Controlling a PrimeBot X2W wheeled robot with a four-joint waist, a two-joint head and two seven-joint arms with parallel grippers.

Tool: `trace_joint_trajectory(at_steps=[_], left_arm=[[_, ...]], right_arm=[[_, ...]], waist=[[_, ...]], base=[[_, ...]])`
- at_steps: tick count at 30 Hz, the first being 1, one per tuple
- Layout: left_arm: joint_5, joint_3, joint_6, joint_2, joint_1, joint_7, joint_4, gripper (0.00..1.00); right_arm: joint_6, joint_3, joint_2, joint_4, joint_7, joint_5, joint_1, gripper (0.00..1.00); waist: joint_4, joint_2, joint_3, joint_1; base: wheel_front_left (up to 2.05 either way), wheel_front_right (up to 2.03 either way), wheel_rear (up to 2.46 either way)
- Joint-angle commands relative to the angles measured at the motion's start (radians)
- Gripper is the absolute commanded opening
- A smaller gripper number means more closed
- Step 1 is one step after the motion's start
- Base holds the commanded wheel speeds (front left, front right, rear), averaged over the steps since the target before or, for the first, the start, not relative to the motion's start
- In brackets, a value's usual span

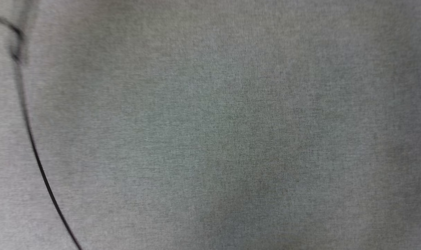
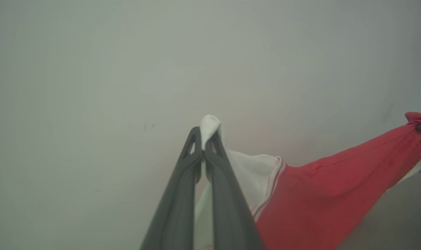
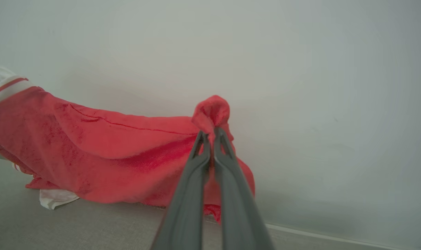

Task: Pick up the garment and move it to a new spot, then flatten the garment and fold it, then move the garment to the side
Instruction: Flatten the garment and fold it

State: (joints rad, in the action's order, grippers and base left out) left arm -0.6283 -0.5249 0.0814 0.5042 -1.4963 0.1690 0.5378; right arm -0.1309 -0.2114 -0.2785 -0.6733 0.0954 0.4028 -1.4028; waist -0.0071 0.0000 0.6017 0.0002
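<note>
Holding the garment (image 3: pixel 102 156) stretched in the air between both arms, you have the left gripper (image 2: pixel 204 139) pinched tight on the tip of a white sleeve (image 2: pixel 210 123). The right gripper (image 3: pixel 210 133) is pinched tight on a bunched knob of red cloth, and the lower edge seems to rest on the grey fabric surface (image 3: pixel 92 225). To carry it well, I'd say lift both ends evenly until the hem clears, move the arms at a matched pace, and hold the span taut without tugging the small pinches loose.
</note>
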Motion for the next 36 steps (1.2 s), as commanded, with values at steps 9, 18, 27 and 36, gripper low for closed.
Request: trace_joint_trajectory(at_steps=[9,18,27,36], left_arm=[[-0.053,-0.053,-0.021,-0.043,0.412,0.065,-0.043,0.00],[-0.121,-0.099,-0.072,0.002,0.807,0.039,-0.167,0.00],[-0.187,-0.138,-0.131,0.113,1.129,-0.050,-0.343,0.00],[-0.250,-0.167,-0.203,0.235,1.371,-0.140,-0.554,0.00]], right_arm=[[0.000,-0.142,-0.014,-0.058,-0.055,0.118,0.272,0.00],[0.000,-0.275,-0.094,-0.017,-0.034,0.276,0.555,0.00],[0.000,-0.334,-0.177,0.061,-0.008,0.413,0.767,0.00],[0.000,-0.324,-0.261,0.160,0.054,0.523,0.961,0.00]], waist=[[0.023,0.0000,-0.145,-0.0002],[0.044,0.0000,-0.275,-0.0002],[0.056,0.0000,-0.388,-0.0002],[0.048,0.0000,-0.478,-0.0002]], base=[[0.00,0.00,0.00],[0.00,0.00,0.00],[0.00,0.00,0.00],[0.00,0.00,0.00]])
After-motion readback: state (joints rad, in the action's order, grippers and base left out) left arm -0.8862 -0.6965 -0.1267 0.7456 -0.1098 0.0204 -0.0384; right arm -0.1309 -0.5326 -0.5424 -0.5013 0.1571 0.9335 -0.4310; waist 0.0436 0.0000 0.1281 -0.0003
